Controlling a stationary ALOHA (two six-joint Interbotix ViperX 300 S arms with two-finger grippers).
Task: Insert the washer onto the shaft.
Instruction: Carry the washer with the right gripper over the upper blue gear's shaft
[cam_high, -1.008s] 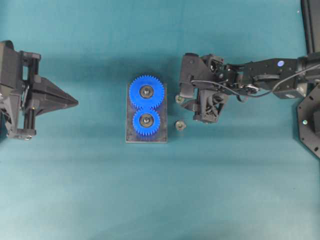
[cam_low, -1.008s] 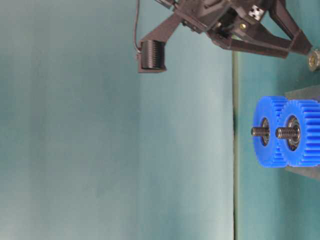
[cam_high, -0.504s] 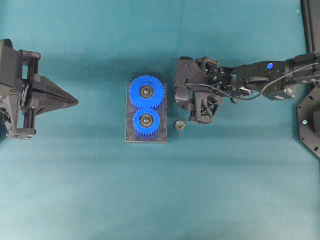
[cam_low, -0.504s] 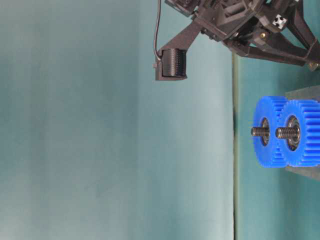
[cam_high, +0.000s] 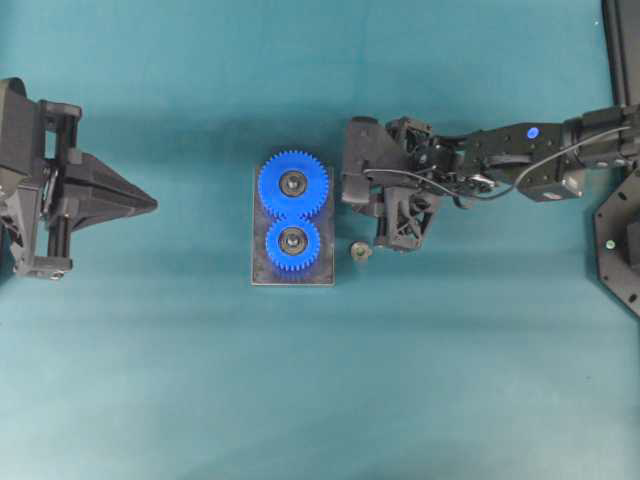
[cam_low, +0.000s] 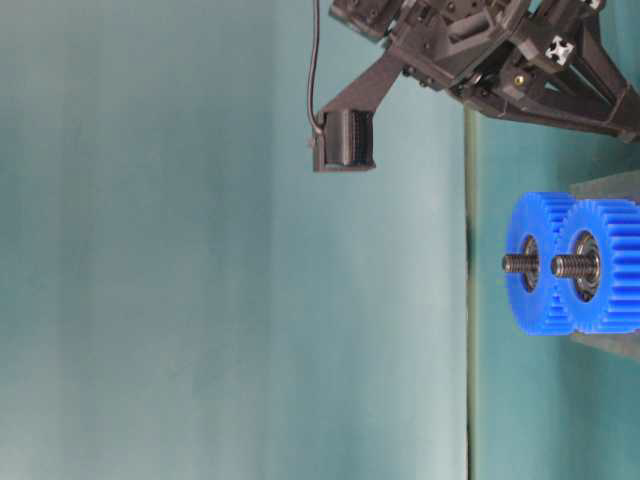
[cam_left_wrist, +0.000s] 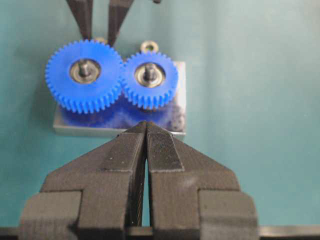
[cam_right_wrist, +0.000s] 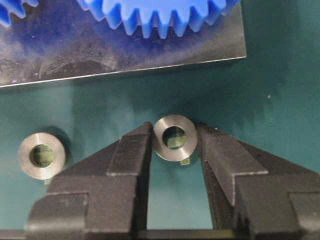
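Two blue gears (cam_high: 292, 205) sit on threaded shafts (cam_low: 515, 263) on a dark baseplate (cam_high: 260, 276). A steel washer (cam_right_wrist: 175, 155) lies on the cloth just beside the plate, between the fingertips of my right gripper (cam_right_wrist: 174, 128), which touch it on both sides. From overhead the right gripper (cam_high: 362, 200) hides this washer. In the left wrist view it shows partly (cam_left_wrist: 101, 40) between the right fingers (cam_left_wrist: 82, 15). A second washer (cam_high: 360, 250) lies loose nearby. My left gripper (cam_high: 150, 205) is shut and empty, far left of the plate.
The second washer also shows in the right wrist view (cam_right_wrist: 30, 167) and the left wrist view (cam_left_wrist: 149, 46). The right arm's base (cam_high: 620, 240) stands at the right edge. Teal cloth covers the table.
My right gripper has moved left and down to the washer beside the plate, which it now covers from overhead. The left arm, gears and second washer have not moved.
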